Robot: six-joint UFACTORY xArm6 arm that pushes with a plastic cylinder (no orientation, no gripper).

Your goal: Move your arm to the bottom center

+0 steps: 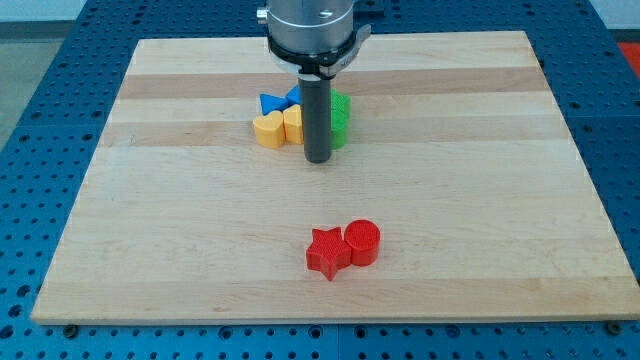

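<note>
My tip [318, 159] stands on the wooden board [180, 230], just below a cluster of blocks in the upper middle. The cluster holds a yellow heart [268, 130], a yellow block [293, 124], a blue block [275, 102] behind them and a green block [341, 120] partly hidden by the rod. A red star [326, 252] and a red cylinder [362, 242] touch each other in the lower middle, well below my tip.
The board lies on a blue perforated table [40, 60]. The arm's grey mount [308, 25] hangs over the board's top edge.
</note>
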